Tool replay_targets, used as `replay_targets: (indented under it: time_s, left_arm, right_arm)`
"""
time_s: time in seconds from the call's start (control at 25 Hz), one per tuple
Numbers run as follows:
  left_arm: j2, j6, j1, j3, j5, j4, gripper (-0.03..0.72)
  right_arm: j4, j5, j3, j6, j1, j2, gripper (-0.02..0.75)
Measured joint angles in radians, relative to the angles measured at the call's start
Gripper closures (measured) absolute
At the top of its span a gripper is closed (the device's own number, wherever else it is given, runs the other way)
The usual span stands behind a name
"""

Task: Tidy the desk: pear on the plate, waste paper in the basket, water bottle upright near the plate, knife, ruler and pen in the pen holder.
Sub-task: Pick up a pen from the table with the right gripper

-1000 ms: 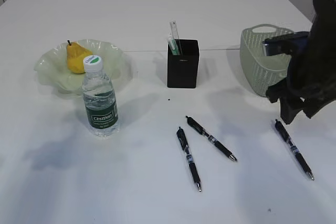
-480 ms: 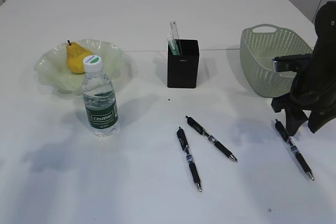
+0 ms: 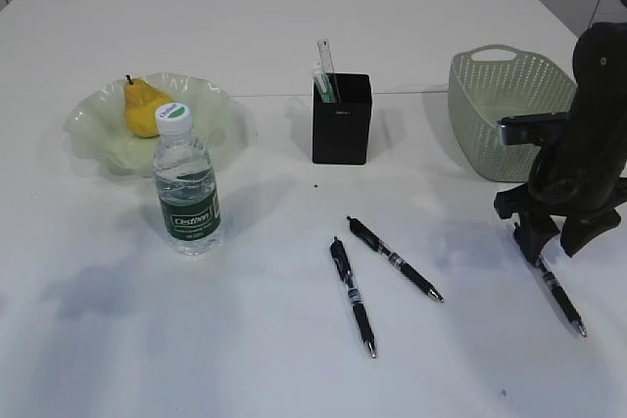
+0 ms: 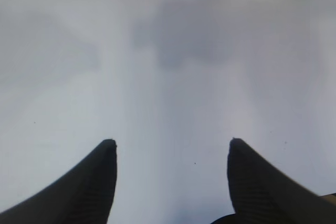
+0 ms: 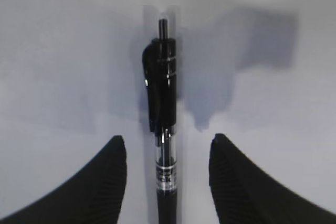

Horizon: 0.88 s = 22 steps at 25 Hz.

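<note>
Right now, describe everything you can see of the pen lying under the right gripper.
The pen is black, with a clip, a push button at its end, a clear barrel section bearing a printed label, and a dark grip. It lies flat on the white desk, in front of the basket, apart from the two other pens. The right gripper stands over it, open, one finger on each side; neither visibly touches it.

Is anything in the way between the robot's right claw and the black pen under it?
No. The right end effector is open, straddling the pen, with only bare desk around it.
</note>
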Motion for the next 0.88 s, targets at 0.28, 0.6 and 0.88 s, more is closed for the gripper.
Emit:
replay_targets:
  time_s: [0.28,0.6,0.88]
  left_arm:
    - [0.000,0.000,0.000,0.000,-0.002,0.000,0.221]
    - [0.000,0.000,0.000,0.000,-0.008,0.000,0.221]
    - [0.000,0.000,0.000,0.000,-0.015,0.000,0.221]
  right_arm:
    - [0.000,-0.050,0.000,0.002,0.000,0.011,0.360]
    - [0.000,-0.078,0.000,0.005,0.000,0.037,0.359]
    - [0.000,-0.084,0.000,0.008,0.000,0.048,0.370]
